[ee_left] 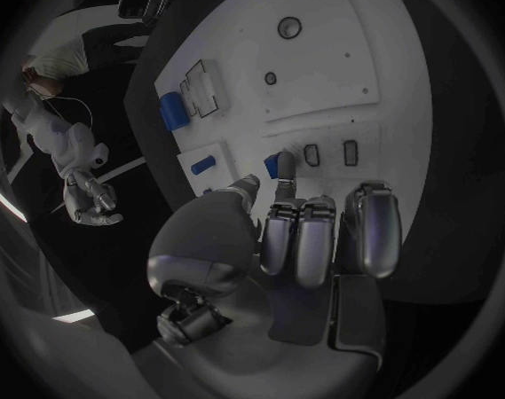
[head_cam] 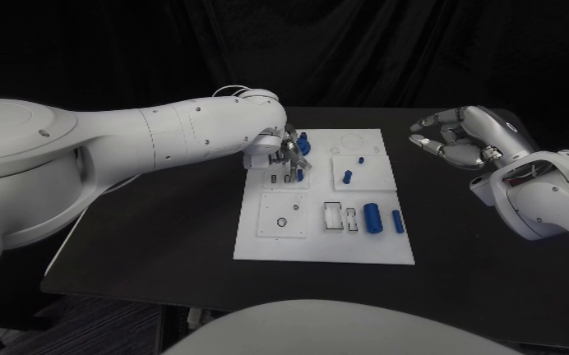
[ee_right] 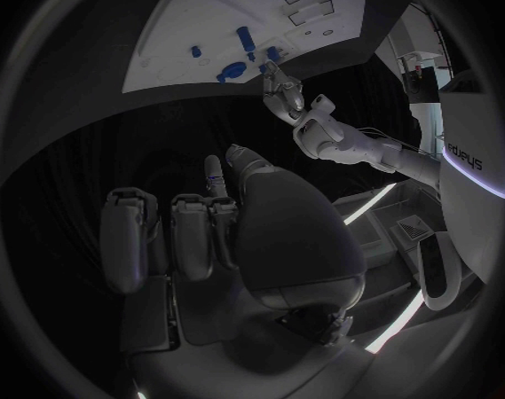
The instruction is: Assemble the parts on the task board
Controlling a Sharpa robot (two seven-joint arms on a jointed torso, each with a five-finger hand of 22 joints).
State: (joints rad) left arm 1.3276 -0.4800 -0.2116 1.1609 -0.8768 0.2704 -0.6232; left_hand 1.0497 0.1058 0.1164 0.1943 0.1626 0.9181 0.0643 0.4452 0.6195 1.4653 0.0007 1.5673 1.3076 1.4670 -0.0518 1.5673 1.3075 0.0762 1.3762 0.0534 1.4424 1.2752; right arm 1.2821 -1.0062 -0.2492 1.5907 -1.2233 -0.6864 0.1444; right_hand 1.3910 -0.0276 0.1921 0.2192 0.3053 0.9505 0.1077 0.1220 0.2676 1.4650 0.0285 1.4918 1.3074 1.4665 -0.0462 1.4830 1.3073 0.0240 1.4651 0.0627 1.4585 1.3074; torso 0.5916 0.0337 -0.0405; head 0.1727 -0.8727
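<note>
Left hand working a small blue piece at the far-left corner of the board.

Nearest me, a large blue cylinder (head_cam: 371,217) and a slimmer blue peg (head_cam: 399,221) lie loose on the task board (head_cam: 326,248). Further back, the left hand (head_cam: 282,154) has its fingers curled down around a small blue part (head_cam: 303,145); whether it truly grips it I cannot tell. The right hand (head_cam: 456,141) hovers off the board, fingers curled, holding nothing. A tilted part could jam or slip from the fingertips.
</note>
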